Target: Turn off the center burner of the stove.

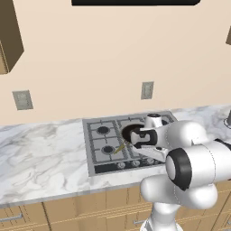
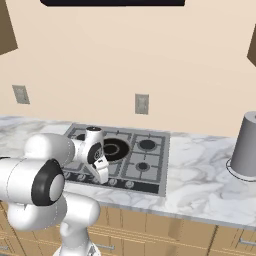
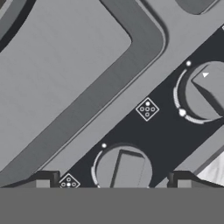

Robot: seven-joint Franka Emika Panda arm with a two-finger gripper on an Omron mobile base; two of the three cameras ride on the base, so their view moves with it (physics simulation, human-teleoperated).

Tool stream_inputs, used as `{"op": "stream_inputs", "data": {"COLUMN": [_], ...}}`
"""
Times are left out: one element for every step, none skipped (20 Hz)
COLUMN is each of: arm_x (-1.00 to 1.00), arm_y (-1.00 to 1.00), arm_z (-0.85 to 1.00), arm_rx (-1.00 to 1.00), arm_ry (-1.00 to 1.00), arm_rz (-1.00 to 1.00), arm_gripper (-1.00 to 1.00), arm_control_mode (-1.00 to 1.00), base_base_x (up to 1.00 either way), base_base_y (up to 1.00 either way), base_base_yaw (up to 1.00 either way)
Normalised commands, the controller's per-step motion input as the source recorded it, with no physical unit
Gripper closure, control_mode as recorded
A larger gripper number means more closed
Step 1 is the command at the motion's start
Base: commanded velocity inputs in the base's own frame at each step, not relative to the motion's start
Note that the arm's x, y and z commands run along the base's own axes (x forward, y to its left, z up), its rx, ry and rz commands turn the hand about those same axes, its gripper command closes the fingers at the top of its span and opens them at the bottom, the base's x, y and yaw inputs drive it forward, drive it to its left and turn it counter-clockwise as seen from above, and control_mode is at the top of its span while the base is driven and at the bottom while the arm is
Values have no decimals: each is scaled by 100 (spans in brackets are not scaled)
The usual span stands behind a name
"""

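The spread-apart jaws straddle a small round grey knob on the flat grey steel stove, its ridge running between the fingertips.

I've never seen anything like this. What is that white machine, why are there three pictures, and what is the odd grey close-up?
It is one moment seen by three cameras. The white jointed robot arm stands before a marble counter holding a flat grey steel stove. Two cameras ride behind the arm, left and right. A wide black round pan sits mid-stove, and a grey cylindrical container stands to the right. The close-up comes from a camera on the arm's hand: its two dark fingertips straddle a small round grey knob on the black strip, with another knob beside it. Nothing is held; the hand is open.
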Motion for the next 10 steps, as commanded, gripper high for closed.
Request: {"op": "stream_inputs", "data": {"arm_x": [0,0,0,0,0,0,0,1,0,0], "arm_y": [0,0,-1,-6,-7,-11,-9,-14,-19,-19], "arm_z": [-6,-4,-6,-4,-6,-5,-11,-11,-12,-11], "arm_rx": [0,0,0,0,0,0,-1,-2,-1,-1], "arm_ry": [0,0,0,0,0,0,0,0,0,0], "arm_rz": [-4,-3,-3,-2,-2,-1,-1,0,0,0], "arm_gripper": [-100,-100,-100,-100,-100,-100,-100,-100,-100,-100], "arm_control_mode": [-100,-100,-100,-100,-100,-100,-100,-100,-100,-100], "base_base_x": [0,0,0,0,0,0,0,0,0,0], "base_base_y": [0,0,0,0,0,0,0,0,0,0], "base_base_yaw": [0,0,0,0,0,0,0,0,0,0]}}
